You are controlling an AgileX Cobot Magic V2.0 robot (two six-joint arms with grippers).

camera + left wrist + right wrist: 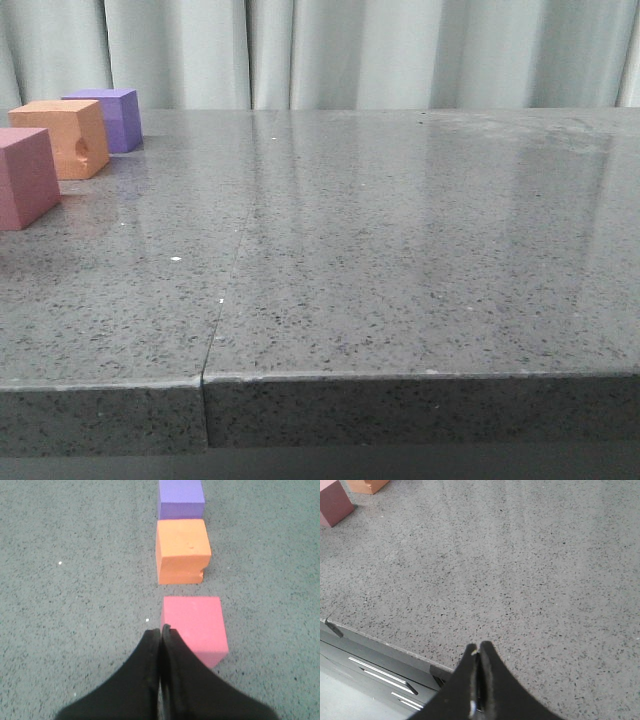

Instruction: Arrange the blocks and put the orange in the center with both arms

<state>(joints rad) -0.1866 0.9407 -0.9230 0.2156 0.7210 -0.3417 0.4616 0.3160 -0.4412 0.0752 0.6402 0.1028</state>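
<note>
Three foam cubes stand in a line at the table's far left: the purple cube [108, 118] farthest, the orange cube [64, 137] with a dent in the middle, the pink cube [24, 176] nearest. In the left wrist view the purple cube [180, 499], orange cube [182, 550] and pink cube [194, 626] line up. My left gripper [160, 630] is shut and empty, above the table just beside the pink cube. My right gripper [478, 647] is shut and empty, over the table's front edge, far from the cubes. Neither gripper shows in the front view.
The grey speckled table [400, 260] has a seam [225, 290] running front to back left of centre. Pale curtains hang behind. In the right wrist view the pink cube [334, 502] and orange cube [367, 485] sit at a corner, and a metal frame [375, 672] lies below the table edge.
</note>
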